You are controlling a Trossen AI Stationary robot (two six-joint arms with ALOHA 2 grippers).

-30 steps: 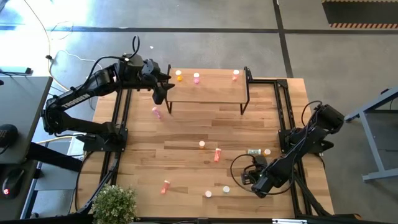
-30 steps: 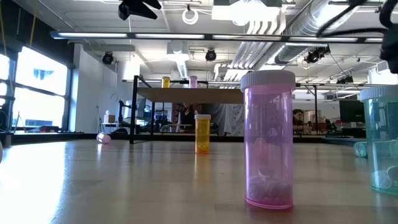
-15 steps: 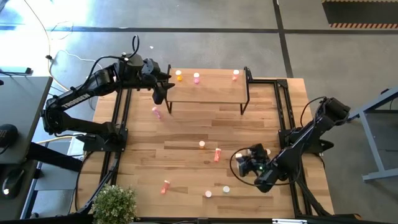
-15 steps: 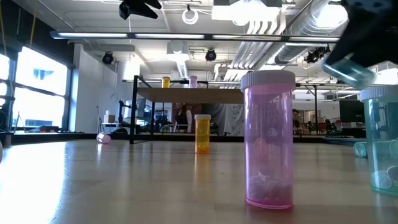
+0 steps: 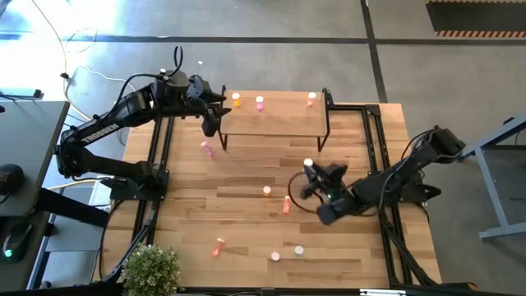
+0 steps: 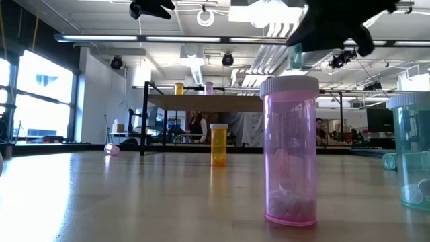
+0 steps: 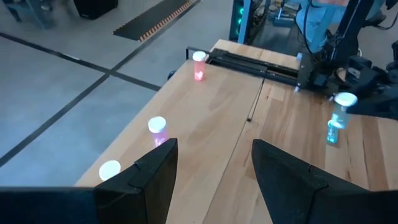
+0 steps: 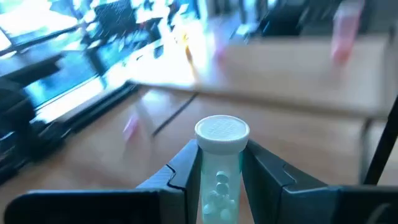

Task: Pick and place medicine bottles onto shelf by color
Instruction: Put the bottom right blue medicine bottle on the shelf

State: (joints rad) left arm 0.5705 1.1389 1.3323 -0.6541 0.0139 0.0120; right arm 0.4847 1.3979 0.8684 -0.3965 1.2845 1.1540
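The wooden table [image 5: 246,177] stands in a large workshop hall with a grey floor, and the small shelf [image 5: 271,119] sits at its far edge. The fingers of the right gripper [image 8: 219,165] are closed on a teal bottle [image 8: 219,168] with a white cap, which stands upright between them (pills are visible inside). A second ago this gripper was low at the right side of the table, near a lying teal bottle; now it has lifted and swung toward the middle, and in the high view it is above the table, in front of the shelf's right leg, with the white cap showing at its tip. This means the pick is done and the carry to the shelf has begun. On the shelf an orange bottle [image 5: 237,99], a pink bottle [image 5: 260,102] and a red bottle [image 5: 311,98] already stand, so the teal one probably needs its own free place. The left gripper [image 7: 211,168] has not moved; it waits with open fingers above the shelf's left end, holding nothing. Other bottles remain on the table: a pink one, an orange one, red ones.
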